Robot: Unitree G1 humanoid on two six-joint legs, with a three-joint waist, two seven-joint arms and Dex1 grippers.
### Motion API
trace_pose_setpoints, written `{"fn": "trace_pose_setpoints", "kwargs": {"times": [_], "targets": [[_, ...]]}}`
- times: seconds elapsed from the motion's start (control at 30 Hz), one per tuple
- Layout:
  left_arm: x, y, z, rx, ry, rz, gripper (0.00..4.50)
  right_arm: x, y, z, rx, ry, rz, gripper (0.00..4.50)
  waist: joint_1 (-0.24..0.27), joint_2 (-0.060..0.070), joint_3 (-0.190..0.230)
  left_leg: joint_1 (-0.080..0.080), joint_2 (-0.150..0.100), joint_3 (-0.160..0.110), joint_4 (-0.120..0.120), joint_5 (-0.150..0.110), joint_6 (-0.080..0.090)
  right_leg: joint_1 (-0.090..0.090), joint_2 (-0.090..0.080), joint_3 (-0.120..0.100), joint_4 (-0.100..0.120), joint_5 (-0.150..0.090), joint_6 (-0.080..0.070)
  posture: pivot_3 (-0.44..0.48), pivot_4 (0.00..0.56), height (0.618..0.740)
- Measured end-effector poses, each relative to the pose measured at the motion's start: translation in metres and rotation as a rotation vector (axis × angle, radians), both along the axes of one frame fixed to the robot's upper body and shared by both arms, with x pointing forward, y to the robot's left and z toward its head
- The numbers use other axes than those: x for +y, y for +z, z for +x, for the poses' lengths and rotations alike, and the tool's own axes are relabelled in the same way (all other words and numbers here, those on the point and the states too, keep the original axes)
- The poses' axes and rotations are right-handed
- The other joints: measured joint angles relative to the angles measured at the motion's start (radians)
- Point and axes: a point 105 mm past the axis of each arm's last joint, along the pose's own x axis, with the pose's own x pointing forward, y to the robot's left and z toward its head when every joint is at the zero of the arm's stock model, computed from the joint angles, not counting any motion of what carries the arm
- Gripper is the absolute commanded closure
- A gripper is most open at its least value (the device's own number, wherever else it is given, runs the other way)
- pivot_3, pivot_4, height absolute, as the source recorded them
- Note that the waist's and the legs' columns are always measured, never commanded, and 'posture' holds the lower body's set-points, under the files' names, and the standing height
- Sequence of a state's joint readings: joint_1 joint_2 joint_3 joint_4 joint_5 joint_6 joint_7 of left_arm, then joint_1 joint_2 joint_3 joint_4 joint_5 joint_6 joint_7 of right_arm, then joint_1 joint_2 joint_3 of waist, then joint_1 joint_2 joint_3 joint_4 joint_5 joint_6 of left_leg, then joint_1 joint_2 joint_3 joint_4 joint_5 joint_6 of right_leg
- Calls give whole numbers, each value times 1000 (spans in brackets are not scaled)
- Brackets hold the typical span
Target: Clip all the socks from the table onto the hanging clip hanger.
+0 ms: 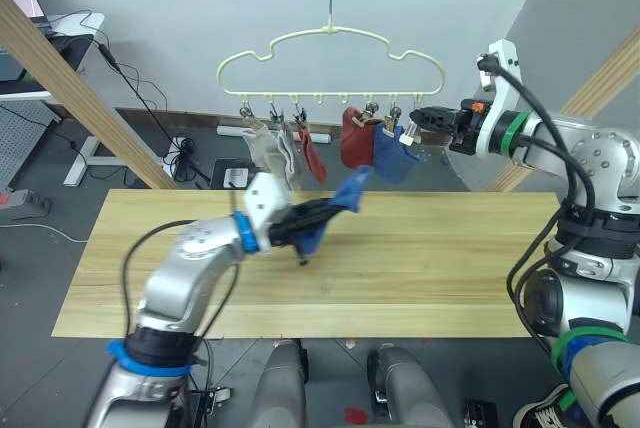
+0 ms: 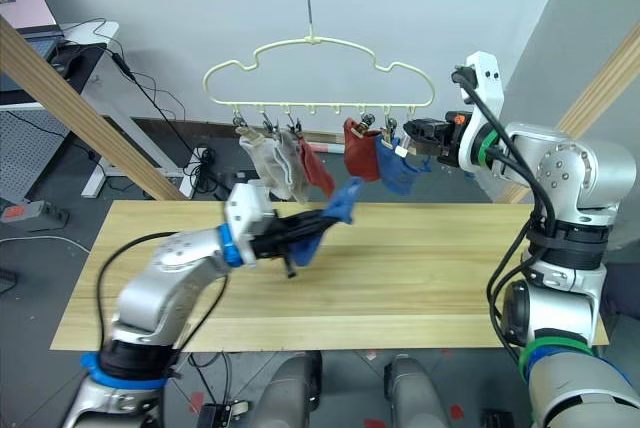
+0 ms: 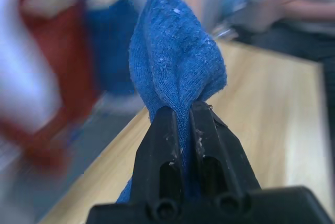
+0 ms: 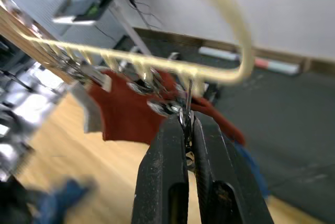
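The pale-yellow clip hanger (image 1: pixel 331 44) hangs above the table's far edge. From its clips hang two light grey socks (image 1: pixel 268 151), a rust-red sock (image 1: pixel 314 159), another rust-red sock (image 1: pixel 354 140) and a blue sock (image 1: pixel 396 160). My left gripper (image 1: pixel 322 214) is shut on a second blue sock (image 3: pixel 175 62) and holds it in the air above the table (image 1: pixel 450 268), below the hanger's middle. My right gripper (image 4: pixel 187 124) is shut on a grey metal clip (image 4: pixel 186 115) at the hanger's right end, just right of the hanging blue sock.
Slanted wooden frame poles rise at the left (image 1: pixel 80 88) and at the right (image 1: pixel 592 86) behind the table. A desk (image 1: pixel 60 33) and cables lie on the floor beyond the far left edge.
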State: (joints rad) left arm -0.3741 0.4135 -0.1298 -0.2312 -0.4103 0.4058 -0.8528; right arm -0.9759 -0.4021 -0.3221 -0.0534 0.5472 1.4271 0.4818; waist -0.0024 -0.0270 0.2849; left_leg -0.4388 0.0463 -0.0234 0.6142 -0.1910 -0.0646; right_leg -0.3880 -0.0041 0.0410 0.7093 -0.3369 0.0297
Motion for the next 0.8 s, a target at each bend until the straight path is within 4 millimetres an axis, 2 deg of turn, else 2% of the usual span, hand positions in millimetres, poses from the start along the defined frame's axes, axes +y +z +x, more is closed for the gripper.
{"fn": "trace_pose_setpoints", "kwargs": {"times": [0.17,0.4,0.53,0.8], "targets": [[-18,4,11,-40,46,-19,4489,-2,1,-3,94,-30,79,4500,-6,0,0,0,0,0,0,0,0,-1,2,0,0,0,0,25,269,740],[-24,-3,31,-79,140,13,4489,-3,3,-3,111,-54,109,4500,-7,0,0,0,-1,1,0,0,0,-1,1,1,-1,0,0,18,267,740],[-31,-6,34,-95,143,29,4489,0,3,-2,116,-55,125,4500,-7,0,0,-1,-1,1,0,0,0,-1,1,0,-1,0,0,18,267,740],[-42,6,38,-133,149,-9,4489,2,3,-2,120,-62,143,4500,-9,0,0,-1,-1,1,0,0,0,-1,2,0,0,0,0,21,261,740]]}}
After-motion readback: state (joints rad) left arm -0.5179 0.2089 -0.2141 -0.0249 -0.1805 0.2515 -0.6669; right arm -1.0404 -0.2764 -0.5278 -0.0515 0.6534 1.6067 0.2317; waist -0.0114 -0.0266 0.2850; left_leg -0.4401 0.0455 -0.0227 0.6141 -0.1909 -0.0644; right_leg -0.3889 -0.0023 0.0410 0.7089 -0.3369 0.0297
